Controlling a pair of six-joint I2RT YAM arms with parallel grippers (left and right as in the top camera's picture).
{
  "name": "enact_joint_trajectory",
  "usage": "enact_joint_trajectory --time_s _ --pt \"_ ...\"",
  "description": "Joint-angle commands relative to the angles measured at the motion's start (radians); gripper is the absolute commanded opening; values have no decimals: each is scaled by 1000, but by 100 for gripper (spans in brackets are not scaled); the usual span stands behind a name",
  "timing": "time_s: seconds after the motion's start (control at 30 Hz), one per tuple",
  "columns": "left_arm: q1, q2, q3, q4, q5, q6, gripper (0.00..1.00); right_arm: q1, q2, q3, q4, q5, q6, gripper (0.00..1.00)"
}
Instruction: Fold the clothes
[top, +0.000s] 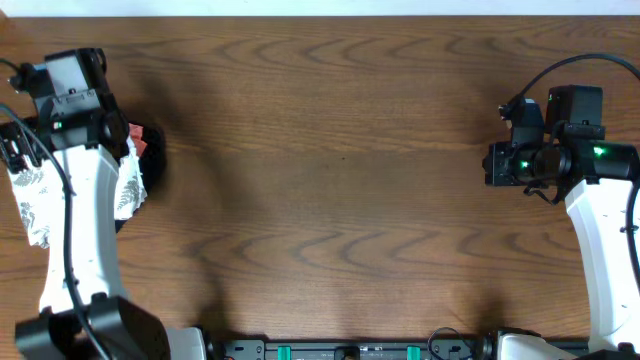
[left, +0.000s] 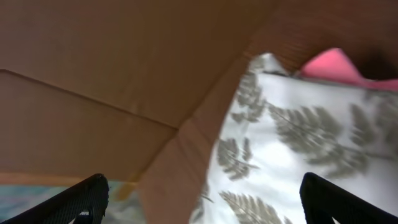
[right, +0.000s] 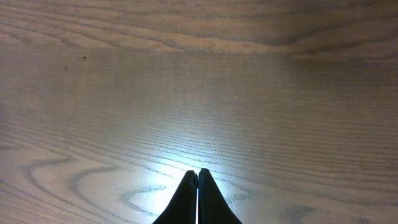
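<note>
The white fern-printed clothes (left: 298, 143) fill the right of the left wrist view, lying against a brown cardboard wall (left: 124, 81). In the overhead view the clothes (top: 30, 205) show at the table's far left edge, mostly hidden under my left arm. My left gripper (left: 205, 202) is open, its fingers spread wide well above the fabric, holding nothing. My right gripper (right: 198, 193) is shut and empty over bare wood; in the overhead view it (top: 492, 165) is at the far right, far from the clothes.
A salmon-pink garment (left: 333, 65) lies next to the fern fabric and peeks out beside my left arm (top: 135, 133), with a black cloth (top: 152, 160) by it. The wooden table (top: 330, 180) spans the space between the arms.
</note>
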Motion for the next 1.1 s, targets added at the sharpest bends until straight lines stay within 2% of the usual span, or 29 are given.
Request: enact_joint_trajectory --time_s 0.0,0.13,0.43,0.6,0.77,0.83,0.93,1.0,1.07 --pt "10 83 14 2 -127 12 98 -9 3 -1 -1 3 -12 3" --pt "32 177 14 37 -169 13 98 -8 3 -1 -9 3 -13 3" --pt "70 315 14 137 -156 20 98 -7 3 -1 -30 2 -12 2" --pt "70 362 13 135 -50 20 98 -7 3 -1 -52 2 -13 2" --pt "70 380 13 132 -25 20 98 -7 3 -1 -56 2 -12 4" --pt "70 372 14 133 -18 19 98 -7 3 -1 -55 2 -12 13" --pt "70 340 16 133 61 19 98 -7 3 -1 -50 2 -12 37" --pt "70 312 23 136 98 20 98 -7 3 -1 -47 2 -12 58" --pt "70 275 43 135 110 20 98 -7 3 -1 -45 2 -12 69"
